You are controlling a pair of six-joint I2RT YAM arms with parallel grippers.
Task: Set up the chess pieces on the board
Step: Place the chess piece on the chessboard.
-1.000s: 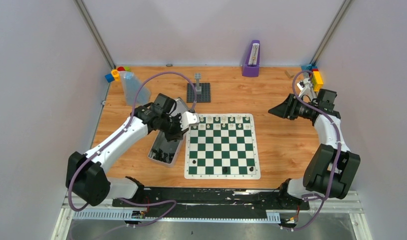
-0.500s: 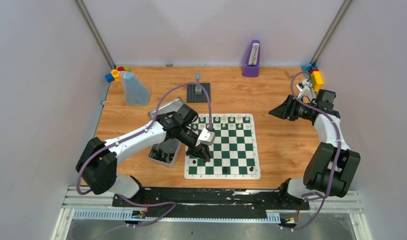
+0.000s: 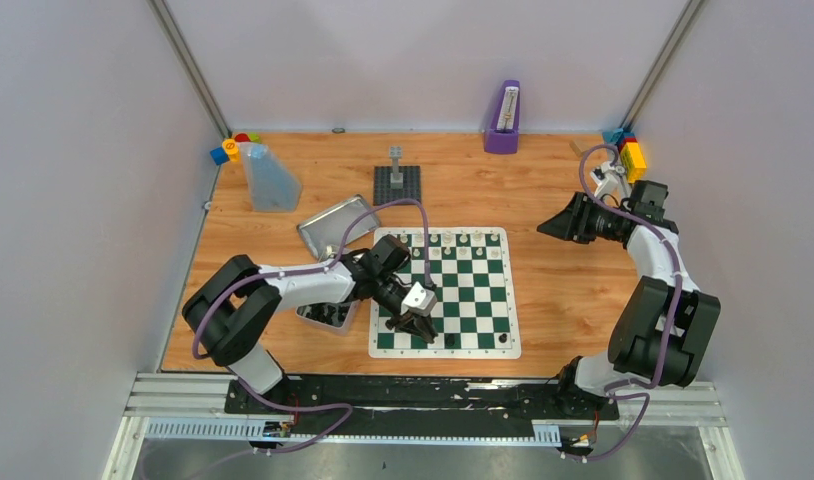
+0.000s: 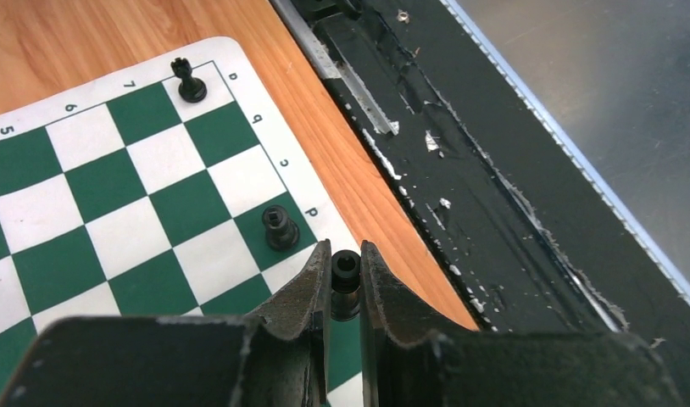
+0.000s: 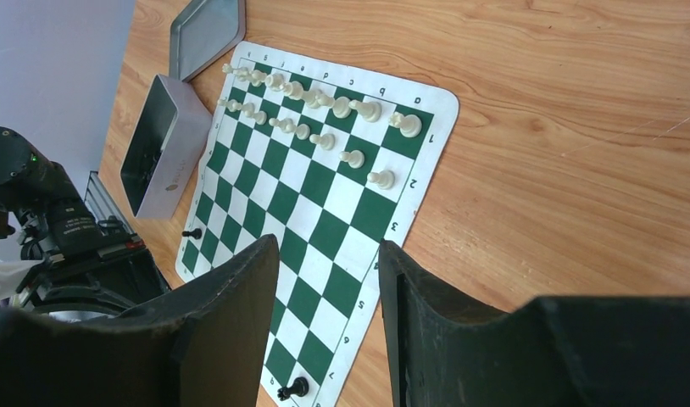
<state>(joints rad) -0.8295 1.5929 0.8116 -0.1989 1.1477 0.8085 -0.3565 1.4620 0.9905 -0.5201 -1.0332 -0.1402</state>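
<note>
Left jaws pinch a black piece point(image 4: 345, 270) low over the board's point(image 4: 113, 212) near row, just beside a second piece point(image 4: 279, 227), while right jaws stand spread apart above the counter point(image 5: 579, 127) right of it.

Light bright, even, diffuse, from overhead. Shadows on tabletop point(image 3: 553, 290) faint and soft-edged. Top view sharp throughout.

Left wrist view: left claw point(image 4: 344, 250) soft, close to lens. Piece point(image 4: 345, 264) in its grip and board point(image 4: 87, 212) beyond claw crisp. Dull sheen on metal point(image 4: 596, 102) right of claw.

Right wrist view: right claw point(image 5: 329, 246) dark, blurred. Board beyond it sharp.
</note>
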